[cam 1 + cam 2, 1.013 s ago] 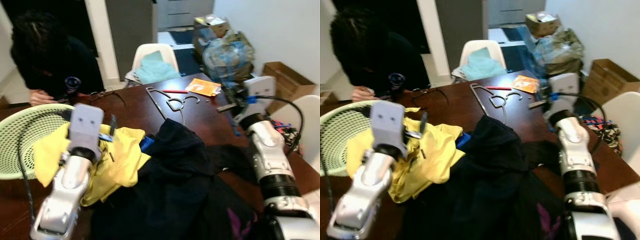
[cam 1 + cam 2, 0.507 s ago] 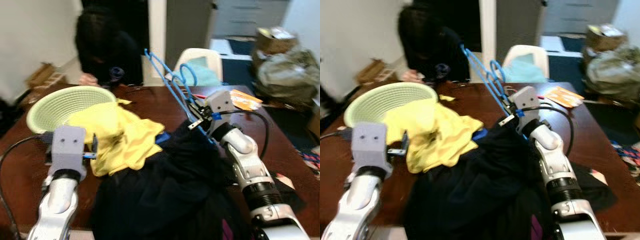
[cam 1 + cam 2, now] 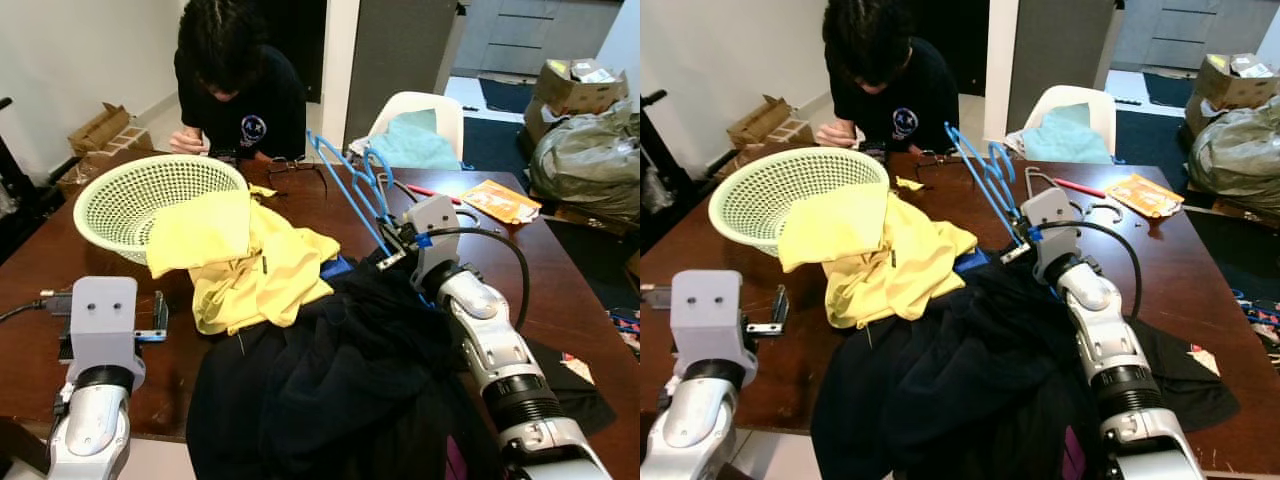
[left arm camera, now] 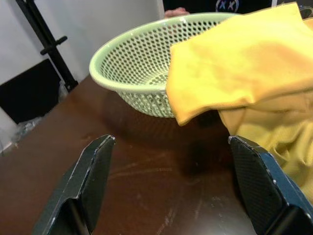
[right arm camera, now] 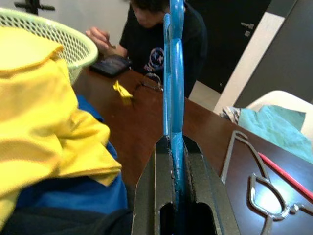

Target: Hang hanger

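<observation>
While gripped: blue hanger (image 3: 345, 180) was clamped in right gripper (image 5: 173, 147) fingers, raised above worktop (image 3: 40, 270) centre, hook up toward 12.
Done: pickup, judged.
Left: hanging; no rail in view.
Left gripper (image 4: 171, 191): fingers apart, holding nothing, near worktop edge at 8.
Room: green basket (image 3: 130, 200) and yellow cloth (image 3: 250, 270) at 10, dark clothes (image 3: 330, 380) at 6, person (image 3: 235, 80) at 12; open space at 2.

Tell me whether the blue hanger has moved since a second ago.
Yes. The blue hanger is now clamped in the right gripper, raised over the dark clothes; a second ago that gripper was at the table's far right edge with the hanger already in it.
</observation>
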`<state>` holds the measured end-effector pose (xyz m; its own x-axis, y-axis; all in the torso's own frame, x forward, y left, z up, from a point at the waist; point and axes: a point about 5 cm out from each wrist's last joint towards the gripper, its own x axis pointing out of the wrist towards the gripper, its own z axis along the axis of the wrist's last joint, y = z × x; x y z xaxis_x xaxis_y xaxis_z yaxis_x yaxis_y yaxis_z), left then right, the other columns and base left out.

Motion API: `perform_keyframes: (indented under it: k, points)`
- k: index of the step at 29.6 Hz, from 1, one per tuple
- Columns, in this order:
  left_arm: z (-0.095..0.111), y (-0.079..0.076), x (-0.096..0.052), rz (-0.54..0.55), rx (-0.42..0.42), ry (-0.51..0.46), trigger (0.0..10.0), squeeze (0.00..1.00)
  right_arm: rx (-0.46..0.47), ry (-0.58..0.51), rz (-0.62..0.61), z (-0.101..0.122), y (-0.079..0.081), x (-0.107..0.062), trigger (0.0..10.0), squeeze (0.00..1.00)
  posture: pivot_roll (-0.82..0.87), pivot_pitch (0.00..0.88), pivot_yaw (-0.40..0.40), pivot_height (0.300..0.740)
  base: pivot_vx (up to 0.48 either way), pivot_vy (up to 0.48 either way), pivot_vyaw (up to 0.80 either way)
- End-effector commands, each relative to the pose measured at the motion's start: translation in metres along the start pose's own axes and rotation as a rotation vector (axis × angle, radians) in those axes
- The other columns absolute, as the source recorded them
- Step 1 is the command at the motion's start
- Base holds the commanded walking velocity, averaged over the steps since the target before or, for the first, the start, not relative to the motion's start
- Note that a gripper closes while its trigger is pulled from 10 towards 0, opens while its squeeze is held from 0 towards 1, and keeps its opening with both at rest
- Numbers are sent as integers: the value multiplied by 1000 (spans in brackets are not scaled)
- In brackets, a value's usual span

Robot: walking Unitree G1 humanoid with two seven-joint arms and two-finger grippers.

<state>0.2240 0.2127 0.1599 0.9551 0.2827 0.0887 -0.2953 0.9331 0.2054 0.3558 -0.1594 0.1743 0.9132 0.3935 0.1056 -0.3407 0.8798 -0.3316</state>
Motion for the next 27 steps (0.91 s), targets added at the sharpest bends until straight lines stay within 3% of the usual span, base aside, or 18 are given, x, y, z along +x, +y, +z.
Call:
perform_keyframes:
  k: [1,3,6,10,14,20,22,27]
  points:
    - [-8,-7,-1,-26,-22,39,10000,0,-2,75,-43,-13,-4,-4,10000,0,126,0,-39,740,0,0,0]
    - [-16,-6,-1,-41,-27,85,10000,0,-22,171,-51,-30,-2,-10,10000,0,119,0,-40,740,0,0,0]
    - [-24,-4,-3,-47,-36,133,10000,0,-22,229,-45,-41,0,-14,10000,0,118,0,-41,740,0,0,0]
    - [-36,-12,-6,-134,-39,190,10000,0,-3,270,-48,-52,3,-18,10000,0,121,0,-51,740,0,0,0]
    - [-41,-10,-4,-132,-29,206,10000,0,-7,281,-45,-54,5,-19,10000,0,118,0,-55,740,0,0,0]
    - [-52,17,8,-45,-3,224,10000,0,-11,296,-52,-57,5,-23,10000,0,109,0,-58,740,0,0,0]
    - [-50,28,18,-15,17,202,10000,0,-16,301,-58,-58,4,-25,10000,0,96,0,-54,740,0,0,0]
    - [-35,31,38,-20,3,122,10000,0,-22,306,-78,-58,0,-28,10000,0,84,0,-52,740,0,0,0]
